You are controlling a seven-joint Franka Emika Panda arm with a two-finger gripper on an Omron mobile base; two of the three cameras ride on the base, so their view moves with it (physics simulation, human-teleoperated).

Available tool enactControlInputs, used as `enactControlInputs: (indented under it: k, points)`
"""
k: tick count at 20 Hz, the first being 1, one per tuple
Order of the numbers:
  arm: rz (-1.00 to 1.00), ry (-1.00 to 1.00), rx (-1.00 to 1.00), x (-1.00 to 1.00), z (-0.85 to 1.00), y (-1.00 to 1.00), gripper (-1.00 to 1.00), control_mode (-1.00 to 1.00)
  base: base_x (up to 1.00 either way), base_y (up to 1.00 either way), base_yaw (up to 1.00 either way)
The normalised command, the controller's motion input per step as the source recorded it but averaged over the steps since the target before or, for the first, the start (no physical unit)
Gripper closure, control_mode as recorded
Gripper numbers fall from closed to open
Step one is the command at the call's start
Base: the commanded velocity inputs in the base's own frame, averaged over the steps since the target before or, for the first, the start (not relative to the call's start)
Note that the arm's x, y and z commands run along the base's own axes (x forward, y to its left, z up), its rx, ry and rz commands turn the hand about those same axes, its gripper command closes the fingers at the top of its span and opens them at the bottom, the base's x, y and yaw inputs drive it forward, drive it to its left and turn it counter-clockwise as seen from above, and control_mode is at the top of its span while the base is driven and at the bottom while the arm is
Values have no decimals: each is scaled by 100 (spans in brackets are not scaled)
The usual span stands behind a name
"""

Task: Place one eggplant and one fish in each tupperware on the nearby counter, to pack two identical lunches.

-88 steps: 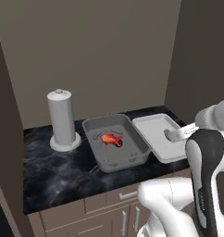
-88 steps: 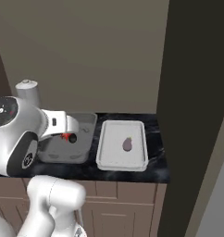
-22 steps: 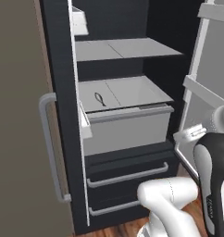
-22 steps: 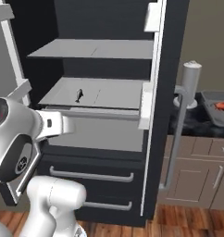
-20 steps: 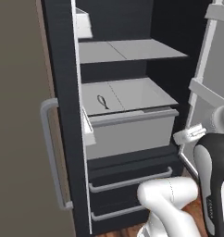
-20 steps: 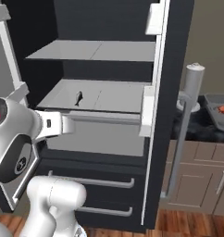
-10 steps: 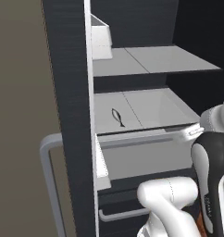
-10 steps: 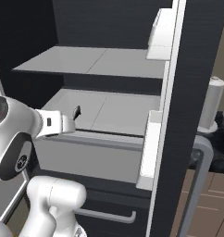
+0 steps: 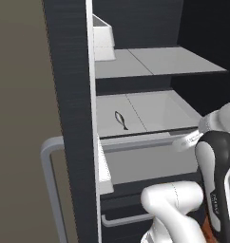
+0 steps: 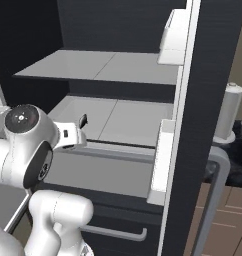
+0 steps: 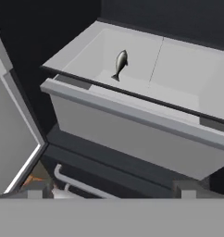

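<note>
The small slender grey fish with a forked tail lies on the clear lower fridge shelf, at about twelve o'clock from the claw, well apart from it. The claw stands wide and empty, its fingertips low at six o'clock. The fish looks light, stiff and probably slippery; it is likely best pinched across the thick mid-body, not the thin tail, with the shelf's front edge to clear.

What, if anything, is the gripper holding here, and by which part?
Nothing: the gripper is open and empty, short of the fish lying on the shelf.
</note>
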Motion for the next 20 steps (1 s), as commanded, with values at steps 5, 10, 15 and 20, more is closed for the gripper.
enactControlInputs:
  k: [5,10,15,20]
  points:
    - [0,-9,1,58,-15,64,-100,-100,0,0,0]
    - [-1,-6,0,49,-13,39,-100,-100,0,0,0]
    - [0,0,2,49,-11,2,-100,-100,0,0,0]
    - [0,3,4,51,-11,0,-100,-100,0,0,0]
